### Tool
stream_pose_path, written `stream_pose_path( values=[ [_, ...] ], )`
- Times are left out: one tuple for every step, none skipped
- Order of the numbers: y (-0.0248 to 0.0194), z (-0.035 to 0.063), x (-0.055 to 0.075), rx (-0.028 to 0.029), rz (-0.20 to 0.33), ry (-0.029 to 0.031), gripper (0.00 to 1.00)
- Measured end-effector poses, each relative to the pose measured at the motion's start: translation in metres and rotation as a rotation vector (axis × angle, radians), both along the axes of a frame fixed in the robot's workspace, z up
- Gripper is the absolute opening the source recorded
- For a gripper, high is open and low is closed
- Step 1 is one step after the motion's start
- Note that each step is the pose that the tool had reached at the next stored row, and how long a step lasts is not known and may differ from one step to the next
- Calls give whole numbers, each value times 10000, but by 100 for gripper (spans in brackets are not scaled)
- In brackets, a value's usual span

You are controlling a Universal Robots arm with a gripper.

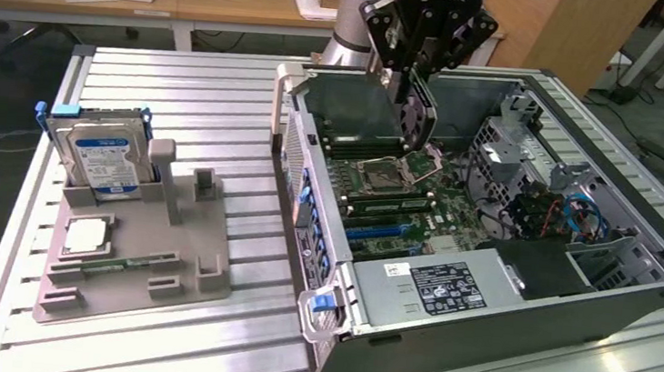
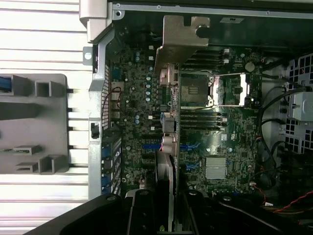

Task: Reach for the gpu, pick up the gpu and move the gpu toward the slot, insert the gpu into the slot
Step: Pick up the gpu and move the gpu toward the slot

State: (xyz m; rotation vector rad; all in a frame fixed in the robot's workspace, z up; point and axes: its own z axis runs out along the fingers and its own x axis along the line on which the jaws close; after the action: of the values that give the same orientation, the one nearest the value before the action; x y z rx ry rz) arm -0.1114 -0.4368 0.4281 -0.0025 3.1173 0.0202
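**The gpu is picked up, but it is not in the slot yet**

In the exterior view, we see the gripper (image 1: 418, 71) up high over the open computer case (image 1: 614, 295). Its fingers are pressed shut on the top edge of the gpu (image 1: 417, 121). The gpu hangs down from them, thin side toward us. Its low end is over the green board (image 1: 428, 204), near the square chip socket (image 1: 385, 168). We see a gap under it, so we think it is not touching the board. On the exterior view's left, the blue-labelled hard drive (image 1: 101, 159) stands in the grey holder (image 1: 167, 261), well apart from the case.

In the wrist view, we look down along the gpu (image 2: 166, 171), squeezed in the gripper (image 2: 166, 215). Its silver bracket (image 2: 183, 41) is at the far end, well above the board. The blue slots (image 2: 190, 147) lie on the board on both sides of the card's edge. The card hangs above them, and we cannot tell how well it lines up.

So we think reaching and picking up are done. The gpu is over the case. Putting it into the slot is not done.
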Motion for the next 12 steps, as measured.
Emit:
stream_pose_path(
  values=[
    [0,0,7,-1,0,0,27],
    [0,-1,13,0,0,0,27],
    [0,-1,20,0,1,0,27],
    [0,-1,27,-1,1,0,27],
    [0,-2,33,0,1,0,27],
    [0,-2,39,0,0,0,27],
    [0,-2,46,0,0,0,27],
    [0,-3,53,0,0,0,27],
    [0,-3,60,0,0,0,27],
    [0,-3,67,-1,0,0,27],
    [0,-4,74,0,0,0,27],
    [0,-4,81,0,1,-1,27]
  ],
)
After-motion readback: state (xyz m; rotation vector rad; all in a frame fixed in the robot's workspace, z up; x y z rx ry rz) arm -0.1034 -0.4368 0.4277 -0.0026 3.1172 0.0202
